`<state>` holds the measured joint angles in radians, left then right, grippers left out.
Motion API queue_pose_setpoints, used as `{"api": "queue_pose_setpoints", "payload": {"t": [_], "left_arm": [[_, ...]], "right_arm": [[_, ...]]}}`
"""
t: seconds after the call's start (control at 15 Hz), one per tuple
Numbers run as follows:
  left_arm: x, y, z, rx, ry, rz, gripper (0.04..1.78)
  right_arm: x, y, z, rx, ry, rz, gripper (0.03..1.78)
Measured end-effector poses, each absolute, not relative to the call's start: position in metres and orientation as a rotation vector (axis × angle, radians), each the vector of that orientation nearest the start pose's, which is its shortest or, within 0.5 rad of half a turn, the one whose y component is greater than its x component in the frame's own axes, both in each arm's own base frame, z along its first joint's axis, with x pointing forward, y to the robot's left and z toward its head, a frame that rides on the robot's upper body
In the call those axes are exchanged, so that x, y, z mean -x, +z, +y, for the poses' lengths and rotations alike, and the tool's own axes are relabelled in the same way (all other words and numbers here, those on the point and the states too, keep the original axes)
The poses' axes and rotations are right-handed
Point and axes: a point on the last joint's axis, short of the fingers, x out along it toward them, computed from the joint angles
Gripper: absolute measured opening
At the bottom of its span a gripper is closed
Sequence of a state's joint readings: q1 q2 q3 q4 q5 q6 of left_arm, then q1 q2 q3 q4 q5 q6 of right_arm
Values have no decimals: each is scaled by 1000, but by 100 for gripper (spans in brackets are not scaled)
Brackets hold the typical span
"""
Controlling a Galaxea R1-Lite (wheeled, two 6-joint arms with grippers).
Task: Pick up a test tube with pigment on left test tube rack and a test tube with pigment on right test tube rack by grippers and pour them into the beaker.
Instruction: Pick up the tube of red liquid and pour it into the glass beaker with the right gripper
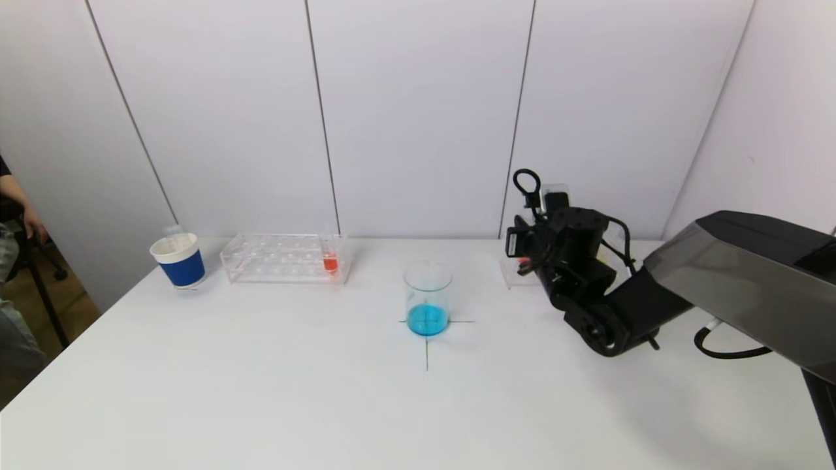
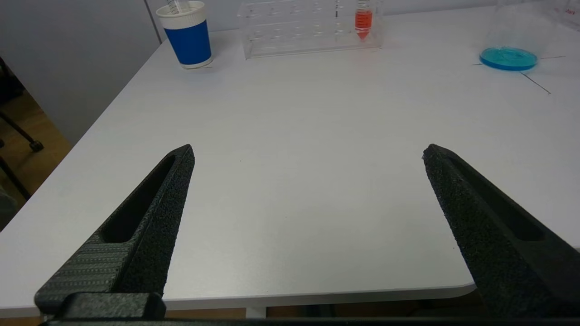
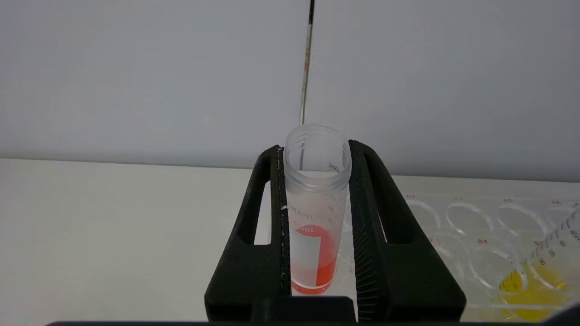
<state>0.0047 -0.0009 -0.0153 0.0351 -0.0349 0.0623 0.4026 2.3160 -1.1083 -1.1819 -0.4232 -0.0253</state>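
Right wrist view tells most of the story: the red test tube [image 3: 315, 213] stands upright between the right gripper [image 3: 317, 217] fingers, which are pinched in on its walls, open mouth up and red pigment pooled low in the tube. So its long axis is vertical right now, and it'd need tipping over for any pour. Just beside it sits the right test tube rack [image 3: 480, 235], with a yellow tube [image 3: 539, 276] in one of the holes.

From the head view, the beaker [image 1: 427, 299] with blue liquid sits at the table's [image 1: 261, 391] marked cross, off to the robot's left of the right gripper [image 1: 526, 261] and a bit nearer the robot. That's the relation that matters, so the carry probably goes leftward, then tilts the mouth toward the beaker rim.

Further out, the left test tube rack [image 1: 284, 258] holds another red tube [image 1: 330, 259], with a blue paper cup [image 1: 179, 260] beside it. The left gripper [image 2: 308, 154] hangs spread wide over the table's near edge, well apart from that rack and holding nothing.
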Motion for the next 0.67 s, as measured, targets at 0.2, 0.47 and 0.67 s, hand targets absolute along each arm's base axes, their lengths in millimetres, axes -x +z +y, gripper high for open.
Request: {"api": "queue_pose_setpoints", "payload": {"t": [0.2, 0.47, 0.67], "left_arm": [[24, 76, -1, -62, -31, 18, 176], [24, 76, -1, -62, -31, 18, 176], [24, 76, -1, -62, -30, 18, 176]], "right_arm": [[-402, 100, 162, 41, -19, 26, 45], [-398, 135, 160, 49, -20, 9, 45], [-395, 165, 159, 59, -19, -10, 45]]}}
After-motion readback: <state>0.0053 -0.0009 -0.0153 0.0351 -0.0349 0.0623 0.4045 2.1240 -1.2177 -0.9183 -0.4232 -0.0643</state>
